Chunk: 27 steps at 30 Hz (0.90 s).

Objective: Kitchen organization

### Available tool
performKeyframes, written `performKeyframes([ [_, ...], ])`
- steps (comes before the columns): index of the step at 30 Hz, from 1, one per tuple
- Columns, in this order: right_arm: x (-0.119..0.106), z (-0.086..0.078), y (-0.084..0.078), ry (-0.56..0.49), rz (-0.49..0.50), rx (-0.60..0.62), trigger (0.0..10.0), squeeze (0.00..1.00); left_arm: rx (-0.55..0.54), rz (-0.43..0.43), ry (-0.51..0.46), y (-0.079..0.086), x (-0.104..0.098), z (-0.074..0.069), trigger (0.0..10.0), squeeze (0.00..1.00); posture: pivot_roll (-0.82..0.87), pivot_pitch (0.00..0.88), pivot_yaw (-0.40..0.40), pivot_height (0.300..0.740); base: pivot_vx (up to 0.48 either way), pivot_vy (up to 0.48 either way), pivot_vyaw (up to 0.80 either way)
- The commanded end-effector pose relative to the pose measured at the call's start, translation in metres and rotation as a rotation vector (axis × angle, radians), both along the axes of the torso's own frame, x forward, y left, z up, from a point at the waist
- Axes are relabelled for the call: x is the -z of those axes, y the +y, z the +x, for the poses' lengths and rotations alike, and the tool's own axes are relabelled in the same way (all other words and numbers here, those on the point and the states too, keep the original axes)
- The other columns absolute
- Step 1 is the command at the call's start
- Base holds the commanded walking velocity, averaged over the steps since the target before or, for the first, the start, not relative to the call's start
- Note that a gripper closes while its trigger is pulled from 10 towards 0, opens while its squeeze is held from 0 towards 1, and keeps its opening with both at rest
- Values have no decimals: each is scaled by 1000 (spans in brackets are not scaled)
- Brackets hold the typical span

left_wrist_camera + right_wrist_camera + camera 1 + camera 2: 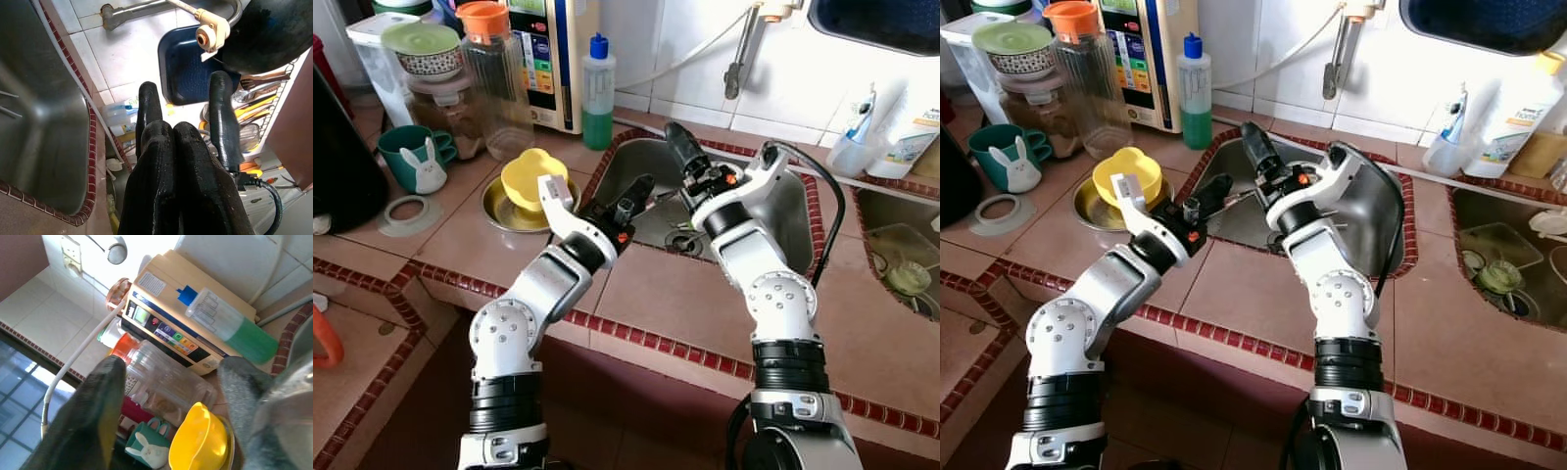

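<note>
Left gripper (638, 192) over the sink's (781, 221) near-left edge, fingers pressed together, right gripper (679, 147) over the sink's back-left corner, fingers apart, yellow bowl (532, 177) on a metal plate (501, 211) left of the sink

Head views bright, evenly lit, sharp throughout; soft shadows only. Mild glare on white wall tiles (690, 39) far behind steel sink (636, 166). Right wrist view overexposed: window (19, 396) blown pale, black fingers (93, 416) close and blurred. Left wrist view contrasty; near fingers (171, 181) dark, slightly soft, frame edges stretched.
</note>
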State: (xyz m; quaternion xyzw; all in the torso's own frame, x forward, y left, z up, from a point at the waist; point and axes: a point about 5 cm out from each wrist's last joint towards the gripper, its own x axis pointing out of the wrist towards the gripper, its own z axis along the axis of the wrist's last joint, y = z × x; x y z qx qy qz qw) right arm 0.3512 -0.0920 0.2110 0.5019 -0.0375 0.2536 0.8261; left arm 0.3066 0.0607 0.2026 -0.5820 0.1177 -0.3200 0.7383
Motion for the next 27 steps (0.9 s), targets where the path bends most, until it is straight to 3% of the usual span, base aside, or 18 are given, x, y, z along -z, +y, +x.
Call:
performKeyframes([
  [1, -9, 3, 1, -26, 18, 5, 0, 0, 8, -27, -7, -7, -6, -2, 0, 0, 142, 74, -10, 740, 0, 0, 0],
  [9, 0, -2, 4, -3, 15, -1, 0, 0, -38, -22, 0, -1, -7, 6, 0, 0, 140, 75, -5, 740, 0, 0, 0],
  [10, 4, -4, 5, 7, 9, -4, 2118, 0, -40, -19, -1, 0, -8, 6, 0, 0, 139, 75, -4, 740, 0, 0, 0],
  [11, 6, -5, 5, 14, 3, -3, 3373, 0, -41, -19, -2, 0, -8, 6, 0, 0, 138, 75, -4, 740, 0, 0, 0],
  [12, 7, -5, 5, 19, -1, -2, 3373, 0, -41, -19, -2, 0, -8, 6, 0, 0, 138, 75, -3, 740, 0, 0, 0],
  [13, 10, -7, 4, 23, -2, 1, 10000, 0, -41, -19, -2, 0, -8, 6, 0, 0, 139, 75, -3, 740, 0, 0, 0],
  [21, 14, -15, 1, 36, 3, 4, 10000, 0, -41, -14, 0, 0, -7, 6, 0, 0, 136, 74, 1, 740, 0, 0, 0],
  [22, 16, -16, 1, 39, 2, 5, 5373, 0, -40, -14, 0, -1, -7, 6, 0, 0, 137, 73, 2, 740, 0, 0, 0],
  [23, 17, -16, 0, 43, 6, 6, 0, 0, -38, -14, 0, -1, -7, 6, 0, 0, 137, 73, 2, 740, 0, 0, 0],
  [27, 17, -17, 1, 45, 14, 7, 0, 0, -34, -14, -2, -2, -8, 6, 0, 0, 138, 73, 5, 740, 0, 0, 0],
])
